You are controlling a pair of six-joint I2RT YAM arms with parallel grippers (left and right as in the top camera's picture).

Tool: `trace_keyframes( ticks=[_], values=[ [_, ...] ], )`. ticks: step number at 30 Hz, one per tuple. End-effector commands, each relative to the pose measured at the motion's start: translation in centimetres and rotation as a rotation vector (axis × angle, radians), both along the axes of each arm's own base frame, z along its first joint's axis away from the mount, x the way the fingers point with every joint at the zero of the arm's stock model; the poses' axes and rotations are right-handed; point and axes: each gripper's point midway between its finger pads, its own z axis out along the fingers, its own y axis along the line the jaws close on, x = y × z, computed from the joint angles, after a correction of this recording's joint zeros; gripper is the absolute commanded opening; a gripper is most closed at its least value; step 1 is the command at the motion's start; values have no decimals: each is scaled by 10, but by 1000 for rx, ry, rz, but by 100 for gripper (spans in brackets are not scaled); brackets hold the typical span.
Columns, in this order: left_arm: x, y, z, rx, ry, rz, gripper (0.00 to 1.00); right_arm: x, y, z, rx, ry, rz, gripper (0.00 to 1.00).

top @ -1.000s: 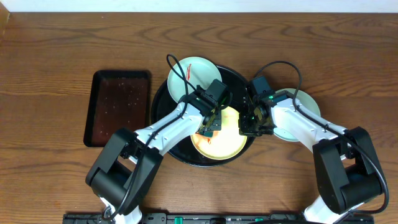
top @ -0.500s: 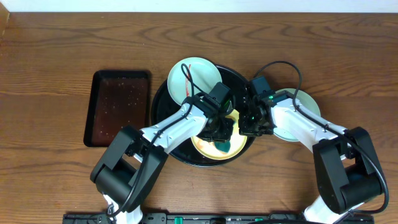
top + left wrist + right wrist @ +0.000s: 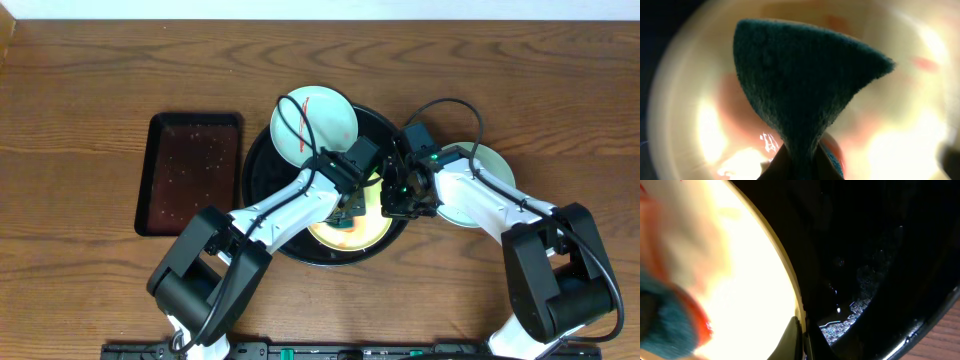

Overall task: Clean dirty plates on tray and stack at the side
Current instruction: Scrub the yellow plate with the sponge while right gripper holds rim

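Note:
The pale yellow plate (image 3: 345,236) lies on the round black tray (image 3: 264,176), with red smears on it. My left gripper (image 3: 352,207) is shut on a green sponge (image 3: 800,80) and presses it onto this plate (image 3: 685,125). My right gripper (image 3: 392,205) is shut on the yellow plate's right rim (image 3: 799,330). The plate (image 3: 730,270) and the tray (image 3: 880,255) also show in the right wrist view. A blue-green plate (image 3: 314,122) with a red streak rests on the tray's far edge. Another blue-green plate (image 3: 487,170) lies on the table to the right, partly under my right arm.
A smaller rectangular black tray (image 3: 190,172) sits on the wooden table at the left. A black cable loops above each arm near the far plate.
My left gripper has swept the sponge across the yellow plate, first toward the near right, then back toward the middle. The right gripper has held the rim in place.

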Motion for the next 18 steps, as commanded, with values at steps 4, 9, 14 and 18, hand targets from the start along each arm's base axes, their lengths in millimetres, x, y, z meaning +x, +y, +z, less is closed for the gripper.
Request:
trace_keyframes(
  ticks=[4,9,14,18],
  values=[
    [8,40,19,128,-71,151,7,-4,-9,-11,-47,19,5,1],
    [-10,0,15,-53,53,-60,7,-4,-9,-11,-47,19,5,1],
    [-15,-38,19,-231,76,-264,7,-4,-9,-11,-47,19,4,1],
    [-17,-53,14,-298,91,-329,8,-4,-9,-11,-47,19,4,1]
  ],
)
